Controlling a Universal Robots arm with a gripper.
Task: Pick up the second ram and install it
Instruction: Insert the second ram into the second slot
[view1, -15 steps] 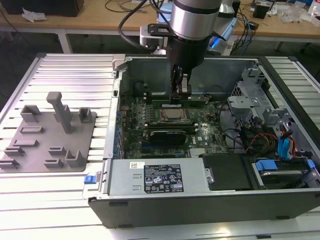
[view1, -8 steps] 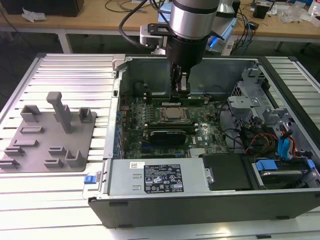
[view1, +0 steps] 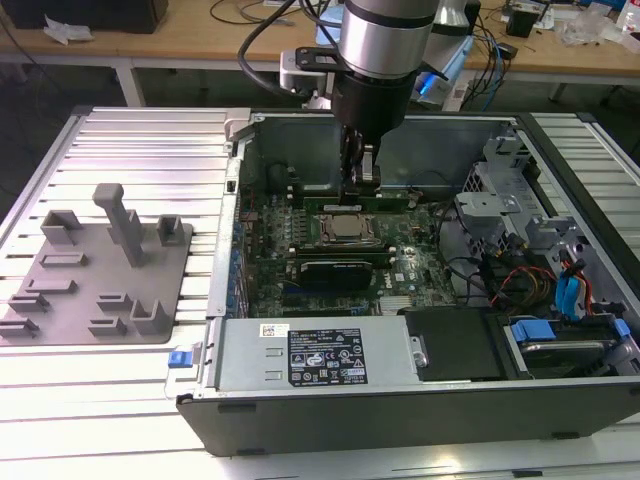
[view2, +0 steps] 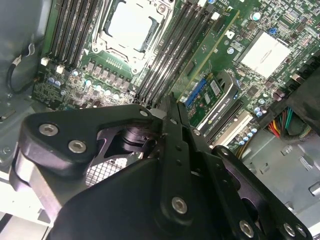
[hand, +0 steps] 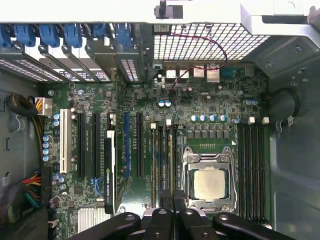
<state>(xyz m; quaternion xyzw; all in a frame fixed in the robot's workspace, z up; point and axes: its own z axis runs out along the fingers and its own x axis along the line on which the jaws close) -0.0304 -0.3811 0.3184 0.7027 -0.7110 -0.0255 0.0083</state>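
Second ram (view1: 388, 197): we log it hanging edge-on above the motherboard near the processor socket (view1: 347, 229), claw (view1: 362, 180) clenched on its top edge; pickup done, seating we judge not yet done

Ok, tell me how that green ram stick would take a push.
The ram by the gripper is a thin flat board: probably light, and stiff along its length. It hangs on edge from the gripper, above the motherboard near the processor socket, so a sideways push would likely flex or crack it.
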